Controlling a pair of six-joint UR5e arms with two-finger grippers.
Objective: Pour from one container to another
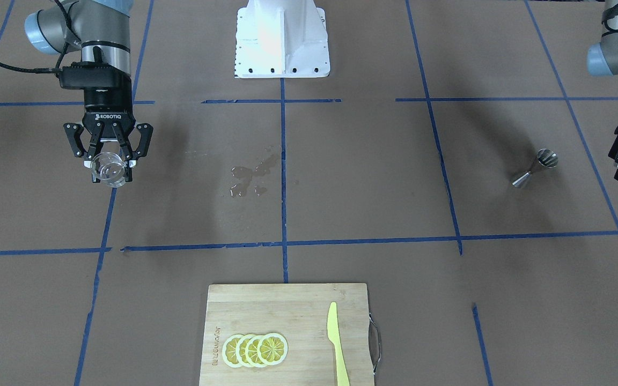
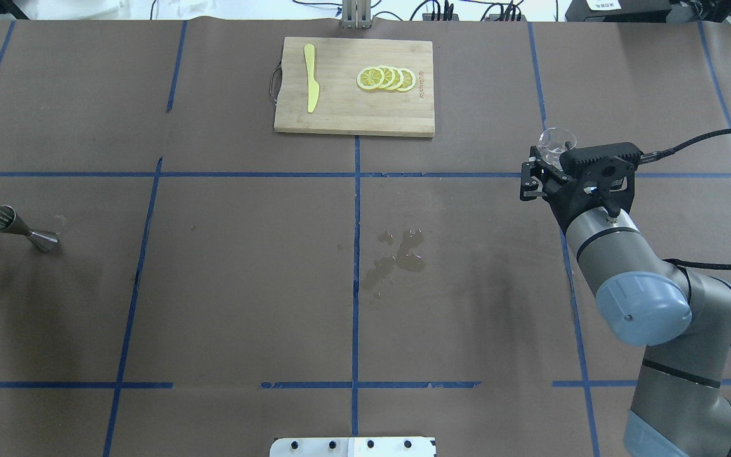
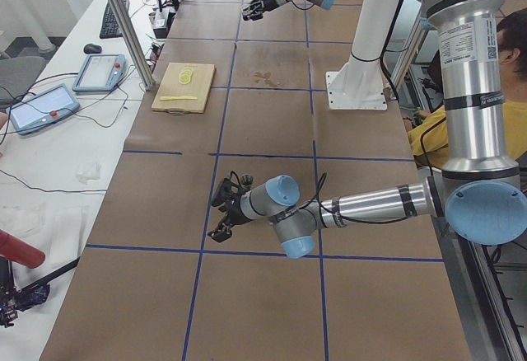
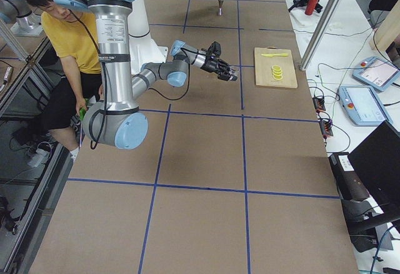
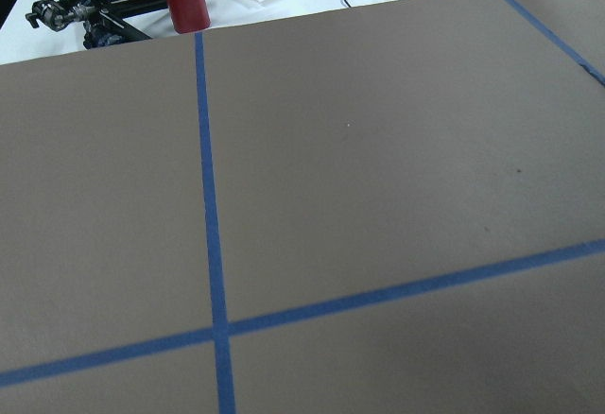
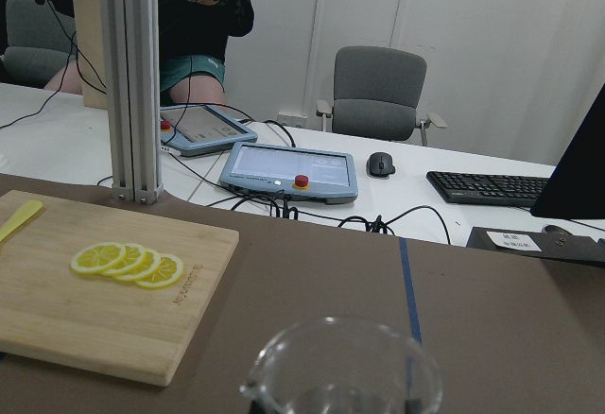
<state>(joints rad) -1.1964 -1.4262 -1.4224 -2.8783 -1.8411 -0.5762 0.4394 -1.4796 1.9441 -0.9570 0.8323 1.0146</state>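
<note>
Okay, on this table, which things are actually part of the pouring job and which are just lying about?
For the job: glass cup, gripped in the right claw; steel jigger, standing by itself across the table from the cup.

Just lying about: cutting board, with lemon slices and a yellow knife on it; a wet patch mid-table.

Bright, even light from above in all views; shadows on the table [image 1: 341, 203] are soft and wide. Front-facing view: the white base [image 1: 282, 37], top centre, is bright, its edges and holes still clear; the wet patch [image 1: 250, 179] near centre glints. Overhead view: the jigger [image 2: 39, 237], left edge, shines. Right wrist view: the glass cup [image 6: 345, 367], bottom edge, is blurred; the backgr. is sharp.
</note>
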